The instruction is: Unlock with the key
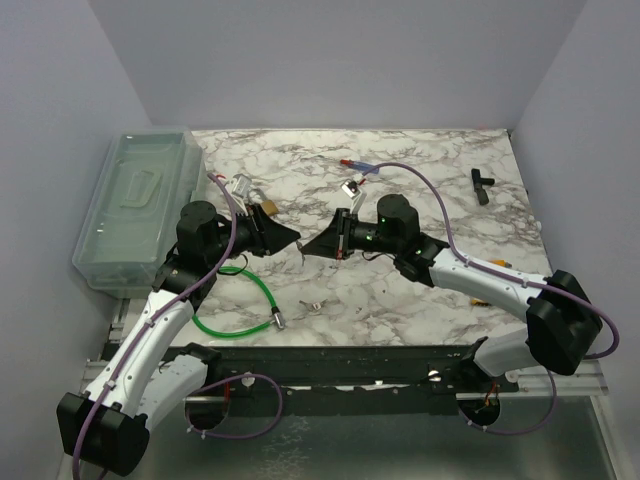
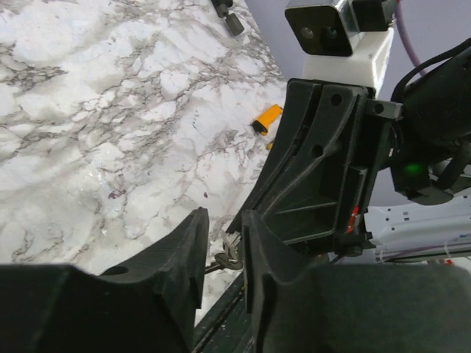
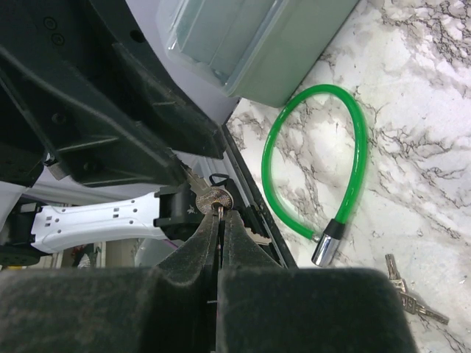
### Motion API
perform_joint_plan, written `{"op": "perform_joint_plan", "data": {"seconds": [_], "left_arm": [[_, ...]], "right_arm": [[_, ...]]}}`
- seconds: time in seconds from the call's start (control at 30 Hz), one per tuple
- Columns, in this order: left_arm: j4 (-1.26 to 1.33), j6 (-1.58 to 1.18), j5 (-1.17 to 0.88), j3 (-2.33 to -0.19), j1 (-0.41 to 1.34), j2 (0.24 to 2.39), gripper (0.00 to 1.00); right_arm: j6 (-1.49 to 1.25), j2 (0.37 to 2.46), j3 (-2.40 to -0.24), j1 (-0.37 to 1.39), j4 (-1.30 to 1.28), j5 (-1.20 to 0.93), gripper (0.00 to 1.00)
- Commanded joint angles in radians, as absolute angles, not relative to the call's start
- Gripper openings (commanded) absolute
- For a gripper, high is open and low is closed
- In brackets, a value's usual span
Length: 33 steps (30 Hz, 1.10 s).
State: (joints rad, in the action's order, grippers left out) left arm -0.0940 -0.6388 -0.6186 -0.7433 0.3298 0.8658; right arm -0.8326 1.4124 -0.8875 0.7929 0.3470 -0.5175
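The key (image 3: 210,200), small and silvery, is pinched by its round head at the very tips of my right gripper (image 3: 219,213), which is shut on it. Both grippers meet tip to tip above the table's middle in the top view, left gripper (image 1: 293,239) against right gripper (image 1: 306,249). In the left wrist view the key (image 2: 229,254) lies in the gap between my left gripper's (image 2: 224,224) fingers. Its jaws stand a little apart on either side of the key, with space visible. The small brass padlock (image 1: 270,207) lies on the table behind the left gripper.
A green cable (image 1: 245,300) with a metal tip (image 3: 324,246) loops on the marble near the left arm. Loose keys (image 3: 412,298) lie beside it. A clear lidded bin (image 1: 140,205) stands at the left edge. A black part (image 1: 482,185) and an orange piece (image 2: 266,118) lie to the right.
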Motion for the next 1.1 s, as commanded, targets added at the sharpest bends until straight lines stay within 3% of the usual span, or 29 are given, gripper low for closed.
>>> {"op": "perform_joint_plan", "data": {"seconds": [0.0,0.1,0.23,0.27,0.33,0.4,0.7,0.93,1.0,1.07], "left_arm": [[-0.1,-0.619,-0.566,-0.739,0.336,0.856,0.22],[-0.109,-0.614,-0.556,-0.742,0.336,0.859,0.02],[-0.115,-0.611,-0.554,-0.747,0.336,0.868,0.0],[-0.115,-0.611,-0.551,-0.748,0.336,0.87,0.0],[-0.115,-0.612,-0.539,-0.749,0.336,0.871,0.0],[-0.115,-0.607,-0.531,-0.749,0.336,0.871,0.0],[-0.109,-0.588,-0.49,-0.73,0.336,0.797,0.0],[-0.097,-0.583,-0.515,-0.725,0.343,0.804,0.0],[-0.094,-0.578,-0.523,-0.725,0.345,0.808,0.0],[-0.091,-0.576,-0.523,-0.723,0.347,0.811,0.0]], "right_arm": [[-0.806,1.422,-0.928,0.803,0.327,-0.536,0.0],[-0.804,1.421,-0.927,0.805,0.334,-0.542,0.01],[-0.805,1.425,-0.917,0.805,0.38,-0.565,0.03],[-0.803,1.425,-0.916,0.806,0.385,-0.571,0.14],[-0.793,1.42,-0.912,0.805,0.385,-0.571,0.45],[-0.772,1.406,-0.905,0.806,0.382,-0.562,0.61],[-0.67,1.354,-0.961,0.805,0.23,-0.455,0.67],[-0.65,1.28,-0.876,0.805,0.272,-0.372,0.73],[-0.647,1.264,-0.865,0.805,0.26,-0.378,0.87],[-0.631,1.246,-0.865,0.805,0.255,-0.404,0.93]]}}
